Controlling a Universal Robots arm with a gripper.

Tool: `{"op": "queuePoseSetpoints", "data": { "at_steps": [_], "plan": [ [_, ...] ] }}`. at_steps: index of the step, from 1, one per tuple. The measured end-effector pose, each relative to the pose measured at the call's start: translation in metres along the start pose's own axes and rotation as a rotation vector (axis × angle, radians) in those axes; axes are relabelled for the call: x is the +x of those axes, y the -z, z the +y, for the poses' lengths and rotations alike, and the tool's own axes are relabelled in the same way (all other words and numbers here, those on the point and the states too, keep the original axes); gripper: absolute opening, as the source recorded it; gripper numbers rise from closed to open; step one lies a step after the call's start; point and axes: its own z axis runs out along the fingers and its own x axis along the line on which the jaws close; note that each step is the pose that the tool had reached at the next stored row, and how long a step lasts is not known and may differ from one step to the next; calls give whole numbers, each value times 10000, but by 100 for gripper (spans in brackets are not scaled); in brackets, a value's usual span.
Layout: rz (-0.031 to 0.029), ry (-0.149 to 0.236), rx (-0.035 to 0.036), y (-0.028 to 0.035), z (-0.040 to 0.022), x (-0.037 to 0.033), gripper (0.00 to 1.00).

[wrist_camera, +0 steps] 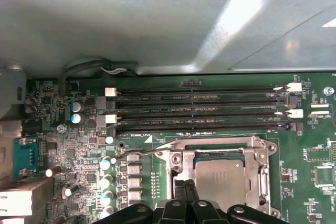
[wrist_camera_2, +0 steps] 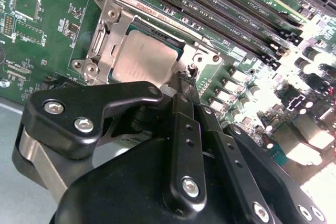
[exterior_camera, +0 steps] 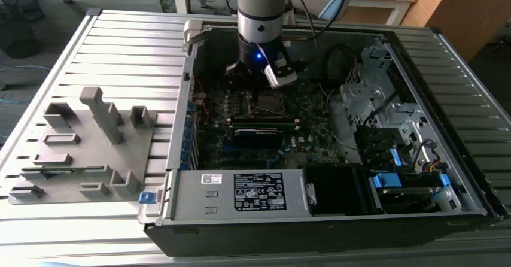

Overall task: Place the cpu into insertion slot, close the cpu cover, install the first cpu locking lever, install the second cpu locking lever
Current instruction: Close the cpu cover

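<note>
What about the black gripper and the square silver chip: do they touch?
Cannot tell. In the second wrist view the gripper ends over the cpu cover beside a corner of the cpu, hiding any contact or gap.

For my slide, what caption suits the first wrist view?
Gripper shut, poised at the closed cpu cover, the cpu visible through its window, memory slots alongside.
</note>
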Motion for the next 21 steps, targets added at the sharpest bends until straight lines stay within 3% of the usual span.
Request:
{"op": "queuePoseSetpoints", "data": {
  "at_steps": [4, 21],
  "plan": [
    [0, 1, 0, 47, 1, -2, 10],
    [0, 1, 0, 83, 2, -3, 10]
  ]
}}
